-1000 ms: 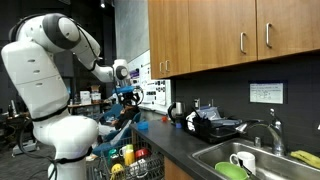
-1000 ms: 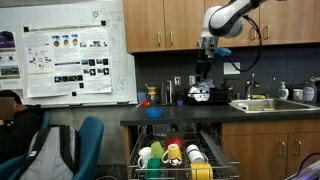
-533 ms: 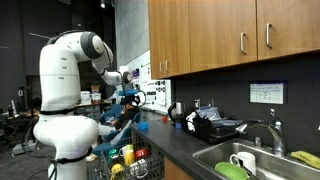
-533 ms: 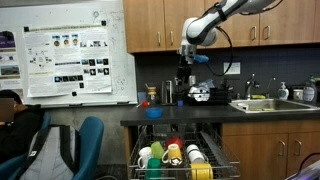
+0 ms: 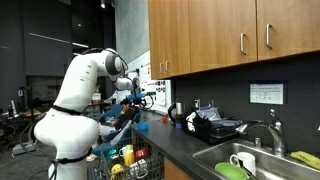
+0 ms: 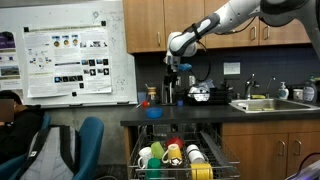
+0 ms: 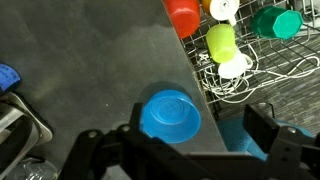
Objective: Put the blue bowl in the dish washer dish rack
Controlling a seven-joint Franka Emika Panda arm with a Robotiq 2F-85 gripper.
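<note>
Your gripper [image 7: 175, 138] stands wide open with nothing between the fingers; in the wrist view one finger [image 7: 88, 148] shows at lower left and the other at lower right, both clear of any object. The blue bowl [image 7: 170, 114] sits on the dark countertop [image 7: 90, 60], close to its front edge, and lies between the two fingers as the wrist camera sees it, untouched by either. In an exterior view the bowl [image 6: 154, 112] rests on the counter with the gripper hanging above it and slightly to one side, well apart from it. The dish washer dish rack [image 7: 290, 72] is pulled out below the counter edge, beside the bowl in the wrist view. It already holds a red cup [image 7: 183, 17], a yellow-green cup [image 7: 220, 42], a white cup [image 7: 222, 8] and a green cup [image 7: 276, 22]. A black drying rack [image 5: 216, 128] stands farther along the counter, next to the sink [image 5: 262, 152], which contains a white mug [image 5: 243, 160] and a green bowl [image 5: 230, 172]. Whether the blue bowl stands upright or inverted cannot be determined.
</note>
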